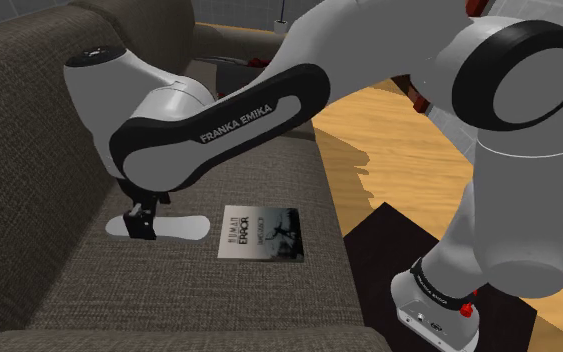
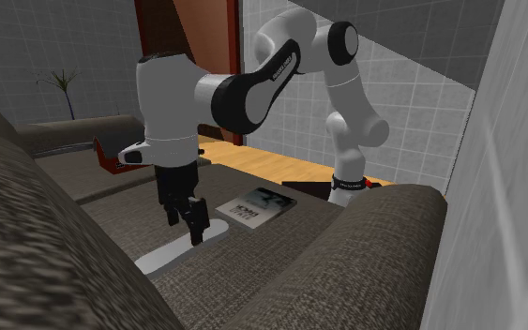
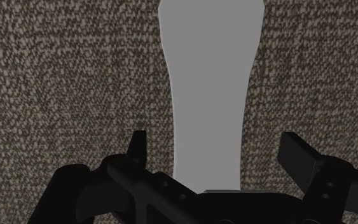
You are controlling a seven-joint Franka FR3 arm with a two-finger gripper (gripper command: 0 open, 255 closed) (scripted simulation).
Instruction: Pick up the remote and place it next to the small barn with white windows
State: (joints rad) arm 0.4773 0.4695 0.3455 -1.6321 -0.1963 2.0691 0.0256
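Observation:
The remote [image 1: 184, 227] is a flat, pale grey, elongated shape lying on the brown sofa seat [image 1: 269, 300]. My gripper [image 1: 141, 222] hangs just above one end of it, pointing down. In the second exterior view the gripper [image 2: 185, 225] is open, its black fingers apart over the remote [image 2: 163, 258]. In the wrist view the remote [image 3: 209, 76] runs lengthwise between the two fingers of the gripper [image 3: 214, 143], and neither finger touches it. A red object [image 2: 107, 157], partly hidden behind the arm, sits at the far end of the seat.
A flat book [image 1: 261, 233] with a black-and-white cover lies on the seat right beside the remote. The sofa backrest [image 1: 29, 120] rises on the shoulder view's left; an armrest [image 2: 365, 244] bounds the seat. Wooden floor [image 1: 399, 150] lies beyond the seat edge.

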